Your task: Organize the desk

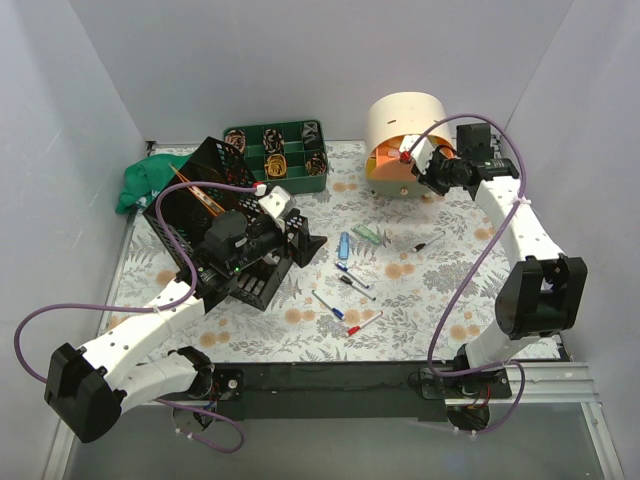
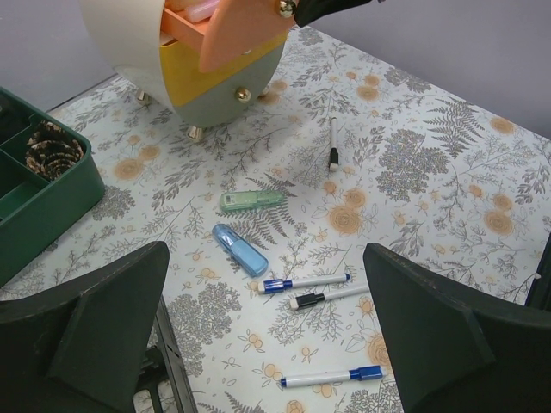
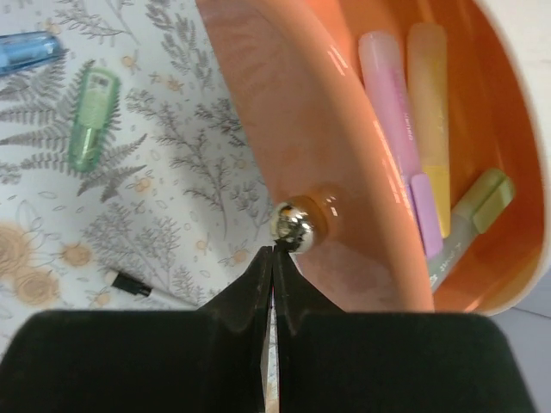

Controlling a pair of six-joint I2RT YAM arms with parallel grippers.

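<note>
The desk is seen spread across the whole top view, its floral top bounded by a black rail at the near edge. At its left, a black wire-mesh rack is found tilted, with the left arm stretched over it. At the far right, a cream round drawer unit is stood on small feet. A green compartment tray is set at the far edge between them, coiled cords lodged in several sections. A green cloth is bunched at the far left.

The left gripper is held wide apart above the desk, nothing caught between its fingers. The right gripper is pressed closed, its tips laid against the brass knob of the orange drawer, which is pulled out; whether the knob is actually pinched cannot be told.

On the open middle, a blue case and a green case are laid near each other, with four capped pens scattered just nearer. Inside the drawer, a pink highlighter and a yellow highlighter are lodged side by side.
</note>
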